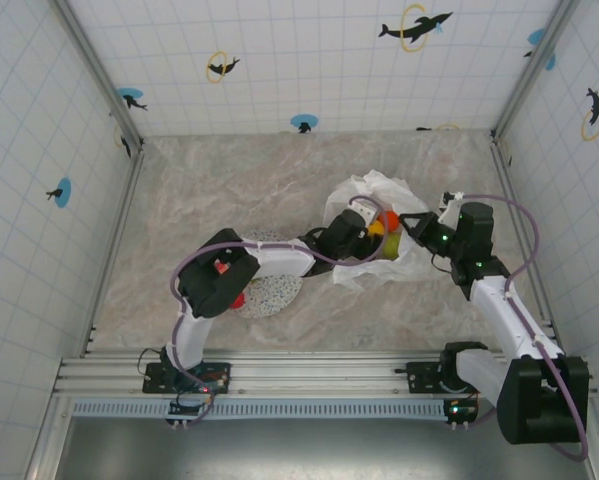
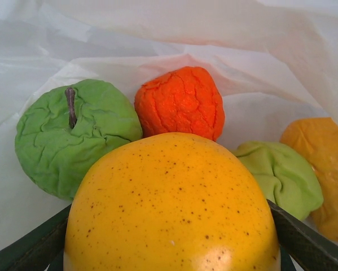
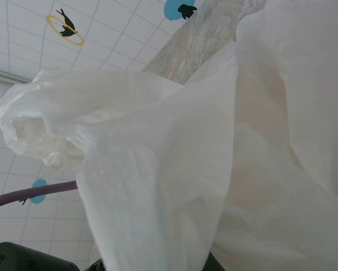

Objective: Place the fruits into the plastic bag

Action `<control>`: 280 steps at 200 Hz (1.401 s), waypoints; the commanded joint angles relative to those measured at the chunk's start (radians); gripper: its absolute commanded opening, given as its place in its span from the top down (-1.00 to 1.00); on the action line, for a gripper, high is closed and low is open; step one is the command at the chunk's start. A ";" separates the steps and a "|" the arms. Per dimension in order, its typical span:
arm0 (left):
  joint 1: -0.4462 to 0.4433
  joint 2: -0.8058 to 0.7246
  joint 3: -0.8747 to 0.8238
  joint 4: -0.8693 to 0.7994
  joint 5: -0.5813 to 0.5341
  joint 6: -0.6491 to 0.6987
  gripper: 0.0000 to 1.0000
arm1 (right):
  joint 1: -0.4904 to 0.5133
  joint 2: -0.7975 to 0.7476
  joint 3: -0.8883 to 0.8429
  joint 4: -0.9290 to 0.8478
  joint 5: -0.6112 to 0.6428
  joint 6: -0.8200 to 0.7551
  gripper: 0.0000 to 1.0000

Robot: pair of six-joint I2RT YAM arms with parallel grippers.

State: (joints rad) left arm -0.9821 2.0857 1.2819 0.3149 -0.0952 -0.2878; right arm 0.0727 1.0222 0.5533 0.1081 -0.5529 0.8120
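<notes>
Our left fingers [image 2: 307,240] hold a yellow fruit [image 2: 171,209] inside the plastic bag [image 2: 157,34] our right fingers [image 1: 411,220] pinch. Next we let go.

Between the left fingers [image 2: 27,251], dark and matt, the yellow fruit [image 2: 171,209] is smooth, faintly glossy and brown-speckled. Just past their tips, the green apple [image 2: 73,135] and orange fruit [image 2: 180,101] look matt and crinkled. The plastic bag [image 3: 157,169] is thin, translucent, wrinkled film.
</notes>
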 commanded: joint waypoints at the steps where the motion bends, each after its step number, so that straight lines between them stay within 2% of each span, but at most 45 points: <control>1: -0.006 0.034 0.044 0.039 -0.038 -0.004 -0.48 | 0.006 0.005 0.007 0.026 0.001 -0.012 1.00; 89: -0.006 -0.110 -0.073 0.033 -0.014 0.002 -0.85 | 0.005 0.012 0.013 -0.004 0.021 -0.050 1.00; 154: -0.007 -0.280 -0.213 -0.005 0.027 -0.024 -0.79 | 0.000 0.017 0.016 -0.024 0.035 -0.081 1.00; 208: -0.007 -0.433 -0.380 -0.005 0.109 -0.080 -0.70 | -0.001 0.018 0.022 -0.024 0.035 -0.086 1.00; 236: -0.007 -0.524 -0.476 -0.002 0.105 -0.113 -0.69 | -0.002 0.025 0.025 -0.024 0.035 -0.085 1.00; 280: -0.003 -0.636 -0.594 0.016 0.021 -0.150 -0.79 | -0.002 0.032 0.011 -0.005 0.036 -0.080 1.00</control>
State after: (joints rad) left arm -0.9821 1.5024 0.7280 0.3157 -0.0269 -0.3962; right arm 0.0719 1.0462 0.5533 0.0917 -0.5201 0.7406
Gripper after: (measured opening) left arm 0.882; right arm 0.044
